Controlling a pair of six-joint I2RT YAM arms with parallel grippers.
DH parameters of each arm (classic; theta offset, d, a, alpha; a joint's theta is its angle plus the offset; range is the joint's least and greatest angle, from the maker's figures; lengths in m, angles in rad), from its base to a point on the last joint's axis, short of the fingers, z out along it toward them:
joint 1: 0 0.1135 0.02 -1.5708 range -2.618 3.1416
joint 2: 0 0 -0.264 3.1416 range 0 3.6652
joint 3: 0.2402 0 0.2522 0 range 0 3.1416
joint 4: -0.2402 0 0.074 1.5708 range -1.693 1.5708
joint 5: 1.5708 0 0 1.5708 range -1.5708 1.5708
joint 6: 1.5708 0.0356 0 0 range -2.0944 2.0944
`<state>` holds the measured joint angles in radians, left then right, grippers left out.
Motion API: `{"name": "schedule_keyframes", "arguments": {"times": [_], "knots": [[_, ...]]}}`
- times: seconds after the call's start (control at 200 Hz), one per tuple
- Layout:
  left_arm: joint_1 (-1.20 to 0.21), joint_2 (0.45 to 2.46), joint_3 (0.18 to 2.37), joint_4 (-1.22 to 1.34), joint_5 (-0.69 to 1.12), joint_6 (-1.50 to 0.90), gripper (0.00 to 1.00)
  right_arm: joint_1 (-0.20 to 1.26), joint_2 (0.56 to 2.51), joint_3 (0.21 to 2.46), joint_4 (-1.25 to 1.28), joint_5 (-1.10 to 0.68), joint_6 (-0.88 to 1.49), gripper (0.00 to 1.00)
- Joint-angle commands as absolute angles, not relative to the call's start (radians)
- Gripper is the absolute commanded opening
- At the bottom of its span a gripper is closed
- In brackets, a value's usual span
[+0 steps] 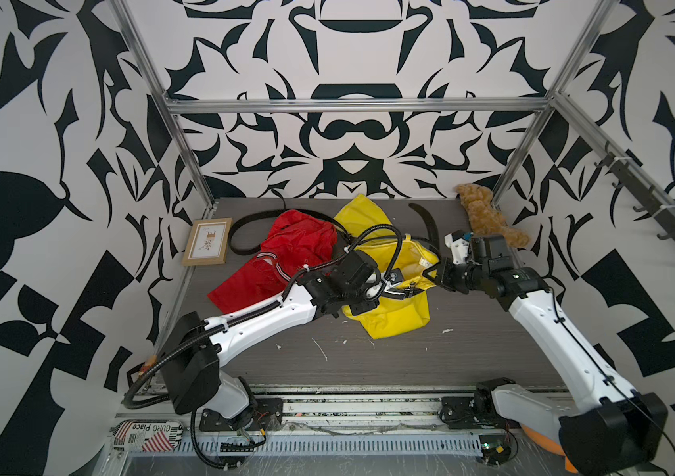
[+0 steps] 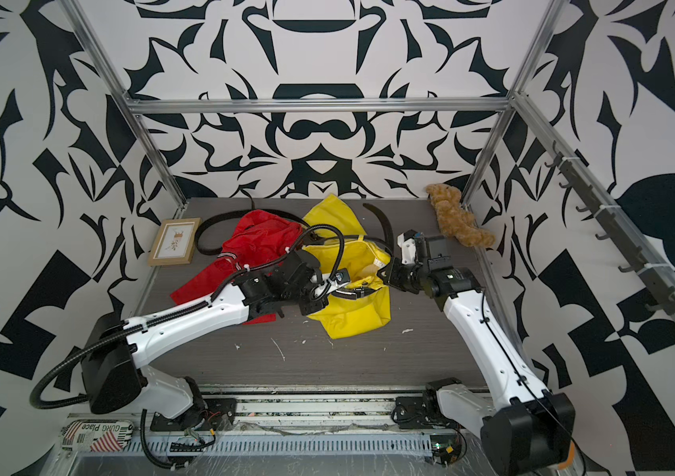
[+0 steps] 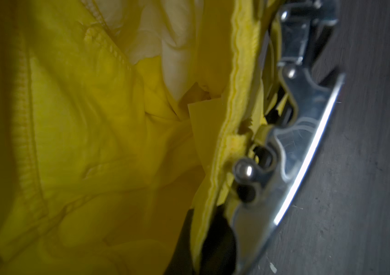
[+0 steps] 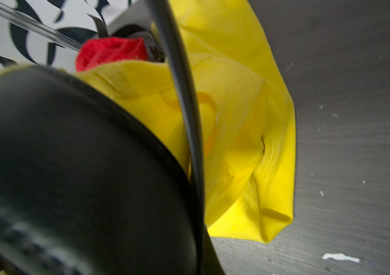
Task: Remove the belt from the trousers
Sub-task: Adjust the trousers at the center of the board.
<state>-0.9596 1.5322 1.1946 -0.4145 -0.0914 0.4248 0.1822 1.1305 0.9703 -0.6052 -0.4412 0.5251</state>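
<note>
On the counter (image 1: 410,358), the yellow trousers (image 1: 393,321) lie in the middle, with the red trousers (image 1: 294,247) to their left. The black belt (image 1: 430,226) is not out yet. The right gripper (image 1: 431,273) fingers pinch the yellow edge. The left gripper (image 1: 383,289) fingers are pressed together on the waistband by the buckle (image 3: 296,142). A pull may drag the trousers along, or the buckle may catch.

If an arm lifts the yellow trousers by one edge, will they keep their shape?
Probably not: the yellow trousers lie in soft folds, so they should hang limp. The thin fabric looks light. The metal buckle may drag one side.
</note>
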Motion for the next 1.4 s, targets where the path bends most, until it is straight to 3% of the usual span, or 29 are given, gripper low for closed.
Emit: {"name": "schedule_keyframes", "arguments": {"times": [0.0,0.105,0.22,0.305,0.41,0.52,0.92,0.95,1.03,1.11,1.24,1.395], "knots": [[-0.927,1.533,1.211,-0.417,-0.048,0.321,0.0,0.158,1.136,0.969,-0.521,-0.377,0.454,0.03],[-0.919,1.542,1.197,-0.402,-0.025,0.327,0.0,0.159,1.143,1.008,-0.584,-0.294,0.377,0.35],[-0.873,1.555,1.206,-0.434,0.022,0.302,0.0,0.154,1.09,1.032,-0.621,-0.21,0.318,0.57],[-0.829,1.563,1.209,-0.456,0.085,0.268,0.0,0.152,1.055,1.037,-0.638,-0.165,0.303,0.68],[-0.818,1.574,1.217,-0.475,0.13,0.258,0.0,0.152,1.042,1.041,-0.651,-0.181,0.3,0.71],[-0.815,1.608,1.242,-0.5,0.166,0.261,0.0,0.166,1.013,1.013,-0.605,-0.263,0.222,0.93],[-0.756,1.725,1.398,-0.647,0.248,0.328,0.0,0.438,0.888,0.827,-0.338,-0.065,-0.35,0.98],[-0.756,1.736,1.408,-0.652,0.231,0.336,0.08,0.44,0.903,0.824,-0.317,-0.049,-0.357,0.98],[-0.755,1.771,1.432,-0.664,0.181,0.341,0.47,0.441,0.983,0.853,-0.316,-0.038,-0.355,0.98],[-0.752,1.804,1.443,-0.656,0.118,0.321,0.56,0.44,1.085,0.905,-0.354,-0.02,-0.286,0.94],[-0.75,1.794,1.424,-0.608,-0.015,0.262,0.81,0.44,1.201,0.906,-0.351,-0.035,-0.132,0.89],[-0.756,1.629,1.331,-0.508,-0.085,0.168,0.96,0.442,1.278,0.853,-0.301,-0.054,0.017,0.86]]}}
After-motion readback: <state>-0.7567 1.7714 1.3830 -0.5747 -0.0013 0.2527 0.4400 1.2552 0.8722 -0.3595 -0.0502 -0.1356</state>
